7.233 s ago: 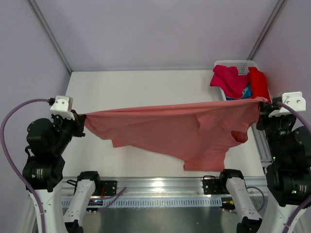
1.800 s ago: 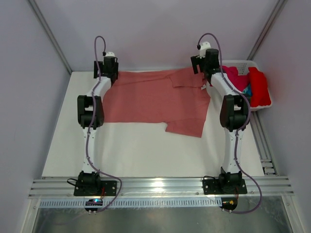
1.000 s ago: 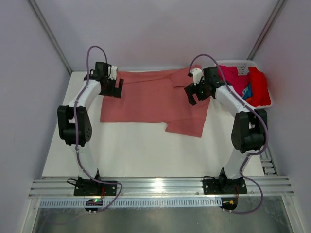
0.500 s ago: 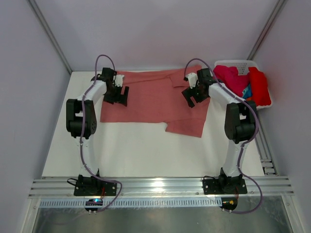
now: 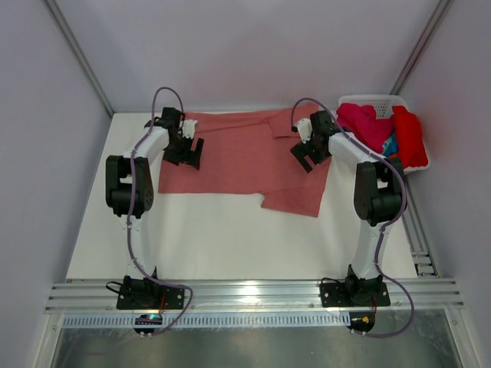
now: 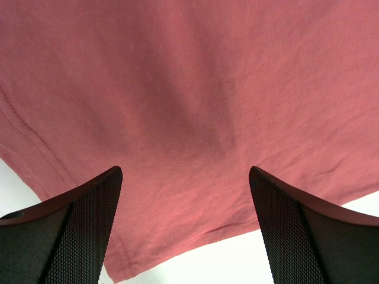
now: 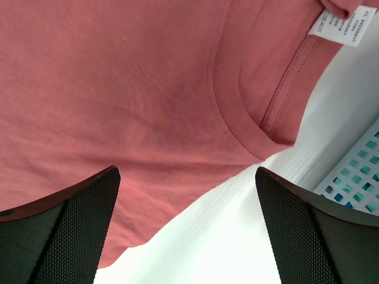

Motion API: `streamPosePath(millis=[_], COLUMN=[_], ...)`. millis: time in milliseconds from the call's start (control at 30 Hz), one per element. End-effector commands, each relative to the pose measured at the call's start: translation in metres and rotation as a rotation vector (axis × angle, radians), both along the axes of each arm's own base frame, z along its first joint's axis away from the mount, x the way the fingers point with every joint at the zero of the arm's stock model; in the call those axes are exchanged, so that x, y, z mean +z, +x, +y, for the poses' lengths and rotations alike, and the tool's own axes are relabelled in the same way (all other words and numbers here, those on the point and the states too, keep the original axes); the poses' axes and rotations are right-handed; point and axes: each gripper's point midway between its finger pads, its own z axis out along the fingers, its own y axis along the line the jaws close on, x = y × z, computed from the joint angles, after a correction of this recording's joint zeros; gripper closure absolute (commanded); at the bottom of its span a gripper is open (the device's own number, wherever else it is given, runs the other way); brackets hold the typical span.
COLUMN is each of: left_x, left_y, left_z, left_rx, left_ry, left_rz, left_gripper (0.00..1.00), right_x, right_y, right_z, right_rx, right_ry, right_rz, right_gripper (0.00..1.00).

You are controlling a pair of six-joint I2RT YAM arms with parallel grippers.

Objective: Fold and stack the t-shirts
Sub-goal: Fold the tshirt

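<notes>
A salmon t-shirt (image 5: 245, 157) lies spread flat on the far half of the white table (image 5: 230, 238), with one sleeve hanging toward the near right. My left gripper (image 5: 192, 155) hovers open over its left part. In the left wrist view the fingers straddle bare cloth (image 6: 189, 89) near the hem, and the gripper (image 6: 185, 171) holds nothing. My right gripper (image 5: 305, 159) stands open above the shirt's right side. The right wrist view shows the collar (image 7: 237, 118), a white label (image 7: 343, 23) and the gripper (image 7: 186, 171) over the shirt's edge. More t-shirts, magenta (image 5: 360, 123), red (image 5: 409, 136) and blue (image 5: 391, 144), sit in the basket.
The white plastic basket (image 5: 376, 100) stands at the far right corner, its mesh wall (image 7: 355, 189) close to my right gripper. Grey enclosure walls ring the table. An aluminium rail (image 5: 245, 295) with both arm bases runs along the near edge.
The shirt, first held stretched in the air between both grippers, now lies flat. Over the last second both open grippers drew slightly nearer over it.
</notes>
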Motion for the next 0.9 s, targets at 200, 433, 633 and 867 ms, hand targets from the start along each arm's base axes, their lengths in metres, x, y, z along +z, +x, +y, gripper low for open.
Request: streamPosePath(millis=[200, 433, 633, 867], left_x=[-0.013, -0.019, -0.028, -0.027], left_y=[-0.008, -0.013, -0.025, -0.03], left_z=[0.002, 0.001, 0.001, -0.008], left_rx=[-0.012, 0.004, -0.008, -0.021], left_ry=[0.027, 0.018, 0.023, -0.009], left_rz=[0.043, 0.063, 0.104, 0.113], left_gripper=[0.11, 0.1, 0.1, 0.11], right_x=[-0.004, -0.009, -0.015, -0.016], right_y=[0.008, 0.011, 0.007, 0.009], right_z=[-0.014, -0.02, -0.025, -0.031], right_rx=[-0.032, -0.049, -0.06, -0.061], right_ry=[-0.089, -0.12, -0.147, -0.182], right_rz=[-0.012, -0.019, -0.009, -0.027], right_gripper=[0.01, 0.01, 0.0, 0.01])
